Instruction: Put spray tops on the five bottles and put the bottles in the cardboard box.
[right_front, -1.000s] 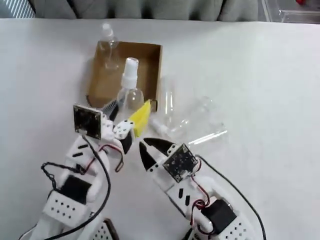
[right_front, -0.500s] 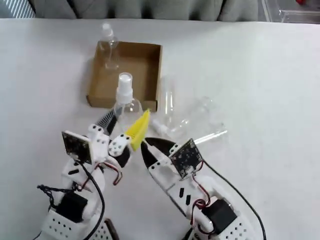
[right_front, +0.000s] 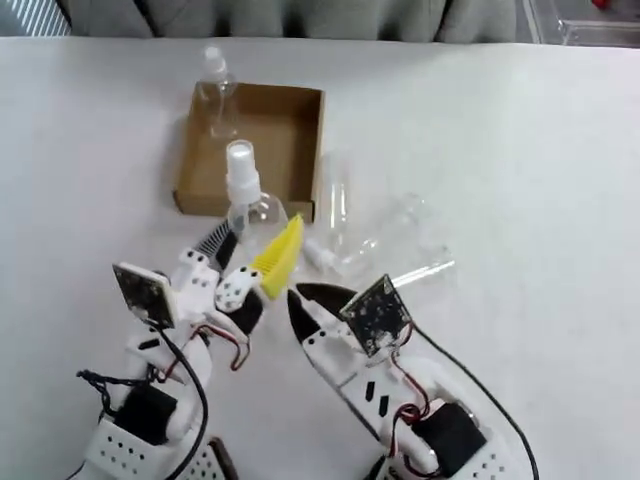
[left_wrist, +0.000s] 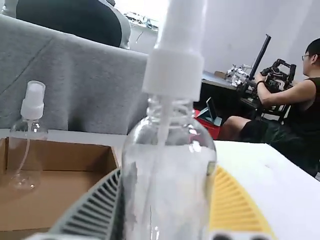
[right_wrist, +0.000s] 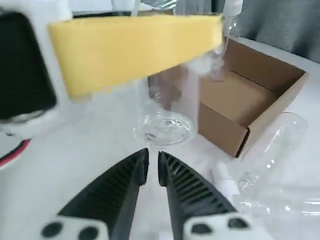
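Bright, diffuse light washes the white table (right_front: 520, 150) almost shadowless; a faint soft shadow hugs the cardboard box (right_front: 290, 130), and the clear bottles (right_front: 395, 235) near the middle glint weakly.

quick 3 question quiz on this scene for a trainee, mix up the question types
1. True or false: the bottle held in the left gripper has a spray top on it.
2. How many bottles stand inside the cardboard box? A) none B) one C) three
3. Short answer: which gripper holds nothing?

Key
1. True.
2. B: one capped bottle, in a far corner of the box.
3. The right gripper, low over the table beside the held bottle.
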